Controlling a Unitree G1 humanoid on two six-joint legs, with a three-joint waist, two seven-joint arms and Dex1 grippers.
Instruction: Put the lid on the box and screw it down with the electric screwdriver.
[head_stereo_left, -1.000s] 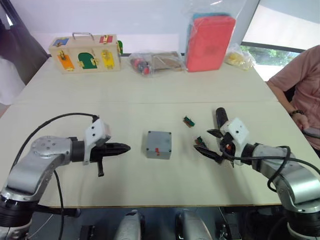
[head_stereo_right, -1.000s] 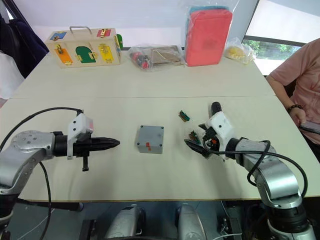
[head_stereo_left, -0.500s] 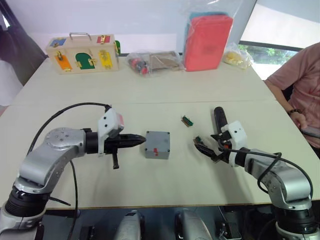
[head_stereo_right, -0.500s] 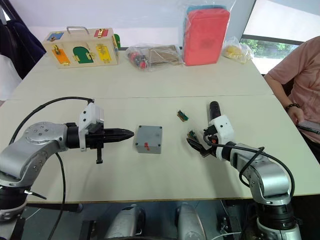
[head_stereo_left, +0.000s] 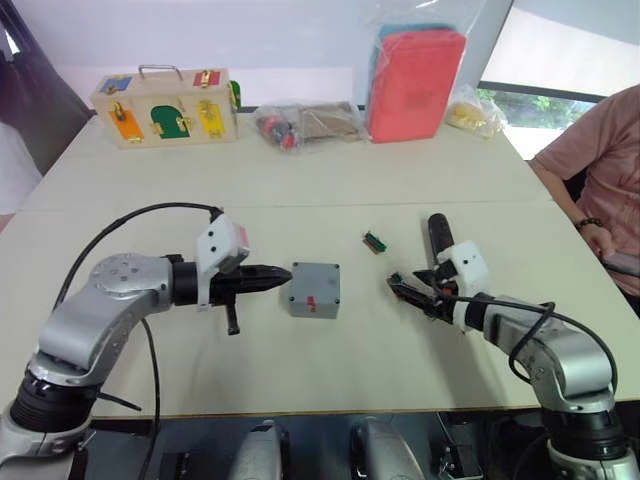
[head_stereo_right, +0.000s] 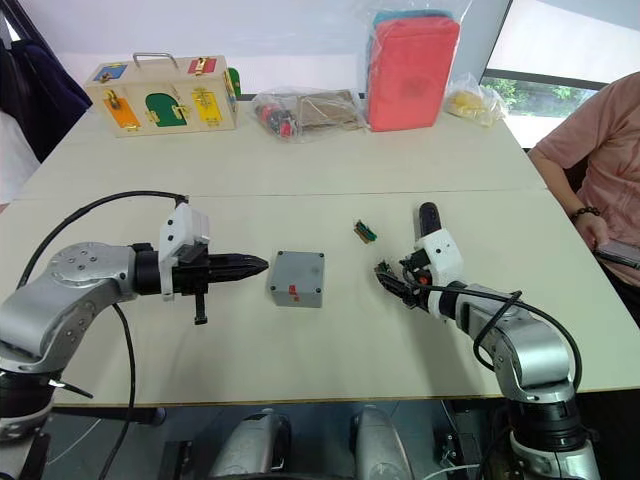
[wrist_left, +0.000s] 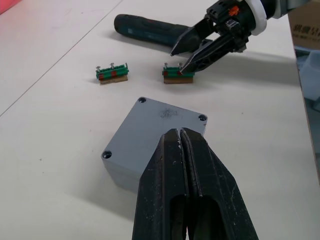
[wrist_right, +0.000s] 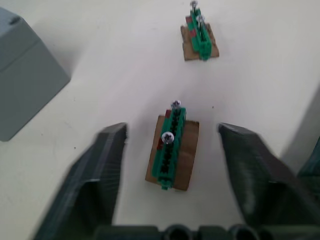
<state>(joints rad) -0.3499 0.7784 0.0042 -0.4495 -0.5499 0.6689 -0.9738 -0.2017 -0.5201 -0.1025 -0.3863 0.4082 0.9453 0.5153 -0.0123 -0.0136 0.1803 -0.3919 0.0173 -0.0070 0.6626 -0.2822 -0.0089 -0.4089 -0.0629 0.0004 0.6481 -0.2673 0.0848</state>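
Observation:
The grey box (head_stereo_left: 315, 289) stands mid-table, its red mark facing me. The lid (wrist_left: 162, 125) lies flat on top of it, corner holes showing. My left gripper (head_stereo_left: 285, 277) is shut and empty, its tips right at the box's left side; in the left wrist view its shut fingertips (wrist_left: 180, 134) reach over the lid's near edge. My right gripper (wrist_right: 172, 131) is open, its fingers on either side of a small green connector piece (wrist_right: 172, 147) without gripping it. The black electric screwdriver (head_stereo_left: 438, 235) lies on the table just behind that gripper.
A second green connector (head_stereo_left: 376, 241) lies between the box and the screwdriver. Along the far edge stand a wooden latch box (head_stereo_left: 167, 105), clear bags of parts (head_stereo_left: 310, 122) and a red pouch (head_stereo_left: 418, 80). A person (head_stereo_left: 600, 160) sits at the right.
Over the second, my left gripper moved right, up to the box's side, then held still. My right gripper edged forward, so its open fingers now straddle the green connector.

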